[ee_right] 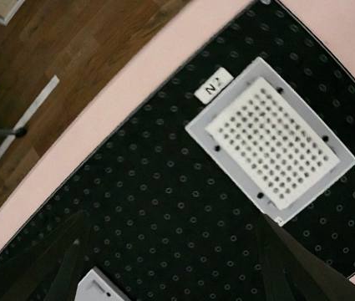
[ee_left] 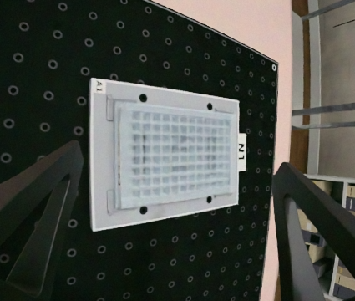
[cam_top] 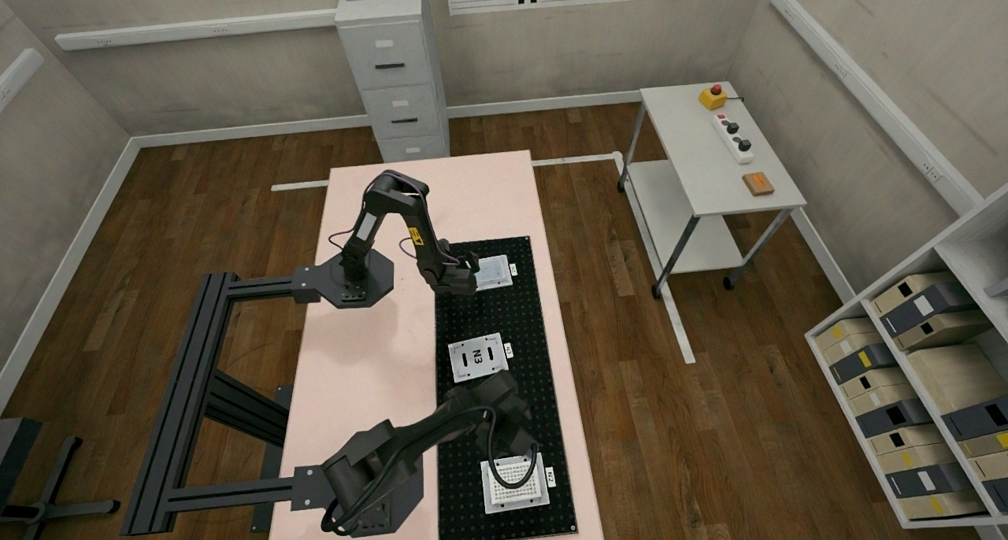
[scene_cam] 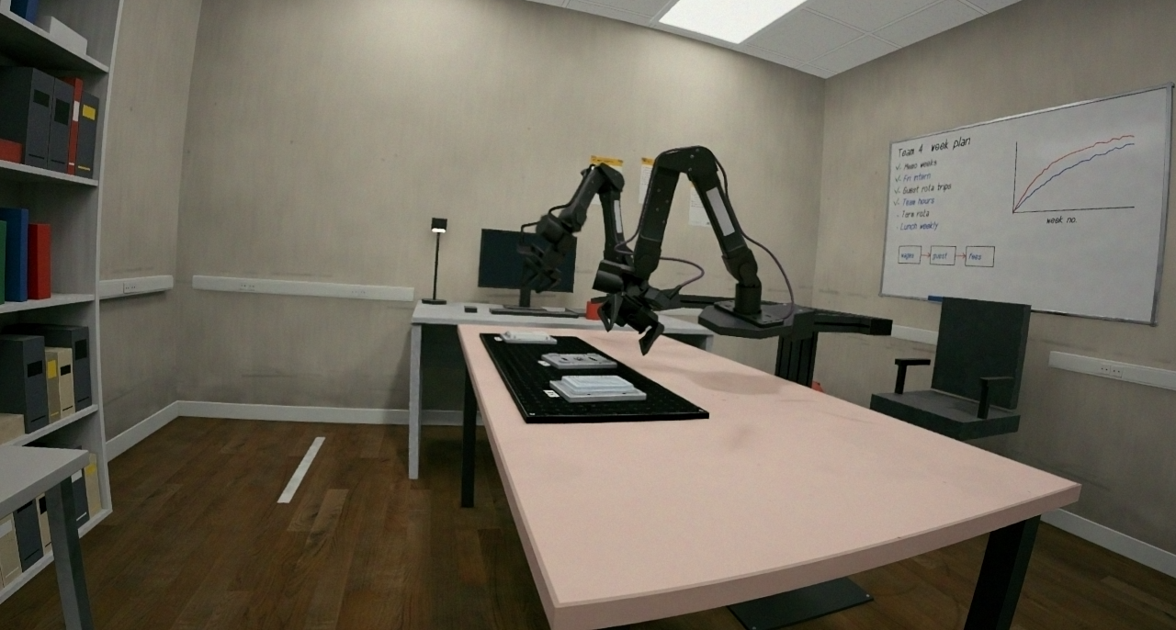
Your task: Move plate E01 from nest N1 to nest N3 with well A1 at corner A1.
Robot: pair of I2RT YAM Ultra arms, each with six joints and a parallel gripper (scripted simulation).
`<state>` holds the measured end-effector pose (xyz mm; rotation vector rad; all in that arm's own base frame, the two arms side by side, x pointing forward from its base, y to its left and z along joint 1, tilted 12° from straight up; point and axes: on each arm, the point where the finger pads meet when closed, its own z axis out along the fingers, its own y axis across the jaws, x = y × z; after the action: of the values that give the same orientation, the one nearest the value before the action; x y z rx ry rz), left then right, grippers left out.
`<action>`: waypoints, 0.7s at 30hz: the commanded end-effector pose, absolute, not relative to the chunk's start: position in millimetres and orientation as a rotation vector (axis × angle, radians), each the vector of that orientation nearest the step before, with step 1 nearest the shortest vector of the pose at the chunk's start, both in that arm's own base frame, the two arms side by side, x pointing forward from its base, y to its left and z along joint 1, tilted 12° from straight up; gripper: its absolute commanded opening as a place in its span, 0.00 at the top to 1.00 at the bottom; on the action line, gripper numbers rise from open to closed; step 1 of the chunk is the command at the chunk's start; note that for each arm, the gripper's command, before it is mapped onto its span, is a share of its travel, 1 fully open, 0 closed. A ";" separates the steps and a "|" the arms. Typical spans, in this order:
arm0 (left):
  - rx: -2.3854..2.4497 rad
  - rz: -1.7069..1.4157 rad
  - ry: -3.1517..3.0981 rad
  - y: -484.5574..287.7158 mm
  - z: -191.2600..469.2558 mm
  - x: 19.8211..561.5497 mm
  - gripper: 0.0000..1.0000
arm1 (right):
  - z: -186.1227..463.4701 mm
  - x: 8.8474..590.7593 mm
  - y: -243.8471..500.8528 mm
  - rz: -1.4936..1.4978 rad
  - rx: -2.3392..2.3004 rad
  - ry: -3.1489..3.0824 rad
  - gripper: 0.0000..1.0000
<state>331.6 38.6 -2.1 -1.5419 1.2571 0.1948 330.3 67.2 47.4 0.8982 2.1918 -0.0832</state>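
Black L tool (ee_left: 177, 167) open; N3 nest (ee_right: 98, 288) cut off, R view.

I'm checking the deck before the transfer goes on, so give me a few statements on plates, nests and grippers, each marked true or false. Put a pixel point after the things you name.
1. The plate on N1 (ee_left: 177, 155) is clear, with a grid of wells. True.
2. N3 (cam_top: 459, 371) holds a plate. False: no plate sits on it.
3. The left gripper (ee_left: 181, 160) is open. True.
4. The right gripper (ee_right: 172, 220) is shut on the white plate (ee_right: 274, 144) (cam_top: 509, 491). False: it is open, and that plate sits on N2.
5. N3 lies between N1 and N2. True.
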 end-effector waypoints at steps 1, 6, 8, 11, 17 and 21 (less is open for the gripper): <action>-1.524 0.180 1.201 33.2 6.8 341.2 0.00 | 55.9 336.1 56.2 0.090 1.033 1.943 0.00; -1.522 0.179 1.201 32.0 6.0 342.5 0.00 | 48.2 328.1 47.8 0.136 1.093 1.874 0.00; -1.521 0.181 1.203 31.7 5.1 342.7 0.00 | 40.2 322.3 37.7 0.161 1.148 1.816 0.00; -1.522 0.177 1.201 31.3 6.2 343.3 0.00 | 29.8 313.0 25.6 0.208 1.218 1.731 0.00; -1.522 0.177 1.202 31.3 6.2 343.3 0.00 | 9.8 293.0 5.0 0.237 1.301 1.640 0.00; -1.522 0.177 1.202 31.3 6.2 343.3 0.00 | 1.8 285.3 -2.0 0.234 1.324 1.621 0.00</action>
<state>337.7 36.0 -1.7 -1.5436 1.2218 0.1807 280.2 3.6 -3.2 1.3068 1.7468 0.1611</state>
